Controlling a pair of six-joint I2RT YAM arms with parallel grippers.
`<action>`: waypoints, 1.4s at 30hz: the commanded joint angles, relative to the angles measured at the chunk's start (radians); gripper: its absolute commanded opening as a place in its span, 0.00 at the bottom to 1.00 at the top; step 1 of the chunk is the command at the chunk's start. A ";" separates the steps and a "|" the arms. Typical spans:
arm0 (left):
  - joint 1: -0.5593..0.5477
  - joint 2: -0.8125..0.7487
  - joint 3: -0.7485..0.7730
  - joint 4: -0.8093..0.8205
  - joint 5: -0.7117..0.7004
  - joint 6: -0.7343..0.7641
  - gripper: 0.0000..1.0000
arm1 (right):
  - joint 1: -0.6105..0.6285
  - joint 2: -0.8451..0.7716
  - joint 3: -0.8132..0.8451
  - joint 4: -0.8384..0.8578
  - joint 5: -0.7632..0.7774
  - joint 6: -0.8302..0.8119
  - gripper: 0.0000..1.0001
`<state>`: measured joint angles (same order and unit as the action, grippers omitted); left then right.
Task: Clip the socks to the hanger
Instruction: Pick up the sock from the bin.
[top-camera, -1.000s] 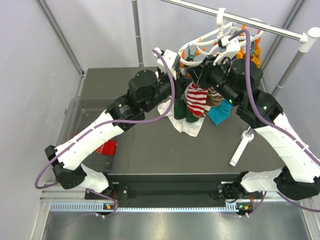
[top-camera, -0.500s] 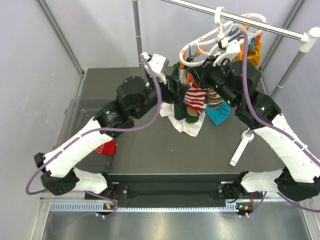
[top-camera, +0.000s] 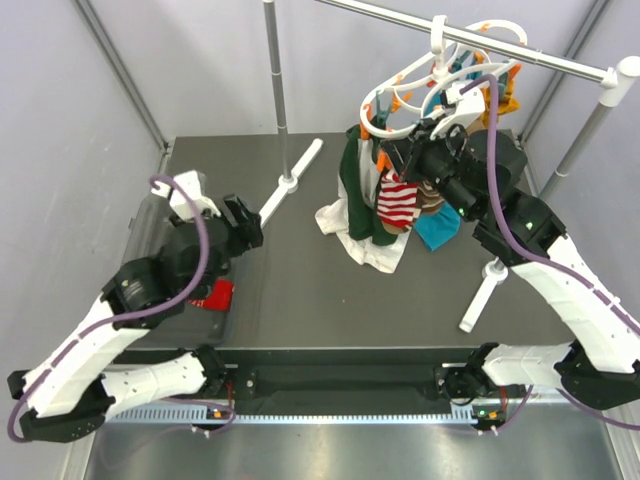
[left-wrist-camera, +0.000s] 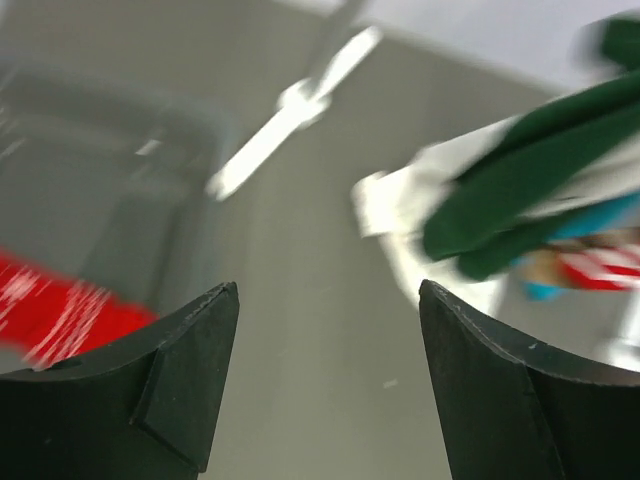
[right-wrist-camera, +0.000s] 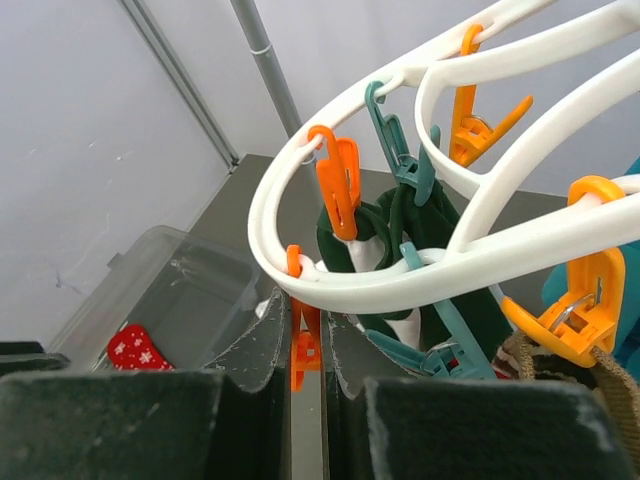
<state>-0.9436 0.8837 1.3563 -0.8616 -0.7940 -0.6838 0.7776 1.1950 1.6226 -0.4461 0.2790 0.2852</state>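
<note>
The white hanger (top-camera: 430, 75) hangs from the grey rail, with orange and teal clips around its ring (right-wrist-camera: 400, 280). Below it hang a red-and-white striped sock (top-camera: 398, 203), a brown striped sock (top-camera: 432, 197) and green-and-white socks (top-camera: 355, 190). My right gripper (top-camera: 408, 155) is up at the ring, shut on an orange clip (right-wrist-camera: 305, 345). My left gripper (top-camera: 248, 222) is open and empty, high over the table's left side, well apart from the hanger. In the blurred left wrist view the gap (left-wrist-camera: 328, 300) between its fingers shows bare table. A red sock (top-camera: 213, 295) lies in the bin.
A clear plastic bin (top-camera: 150, 225) stands at the table's left edge. Two white pole feet (top-camera: 290, 180) (top-camera: 485, 290) lie on the table. A white cloth (top-camera: 370, 250) and a teal piece (top-camera: 440, 225) hang low under the hanger. The grey rail (top-camera: 560, 60) crosses the back right.
My left gripper has opened and the left arm has swung back from the hanger to the left, near the bin. The right gripper has stayed at the hanger.
</note>
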 joint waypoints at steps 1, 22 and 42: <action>0.092 0.032 -0.065 -0.304 -0.107 -0.253 0.77 | 0.008 -0.017 -0.010 0.021 -0.008 -0.024 0.00; 1.077 0.270 -0.546 -0.014 0.653 -0.112 0.72 | 0.006 -0.055 -0.056 0.032 -0.015 -0.027 0.00; 1.141 0.386 -0.691 0.162 0.684 -0.180 0.48 | 0.006 -0.083 -0.078 0.033 -0.026 -0.006 0.00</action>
<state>0.1829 1.2598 0.6758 -0.7486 -0.1184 -0.8551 0.7773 1.1320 1.5475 -0.4118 0.2676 0.2726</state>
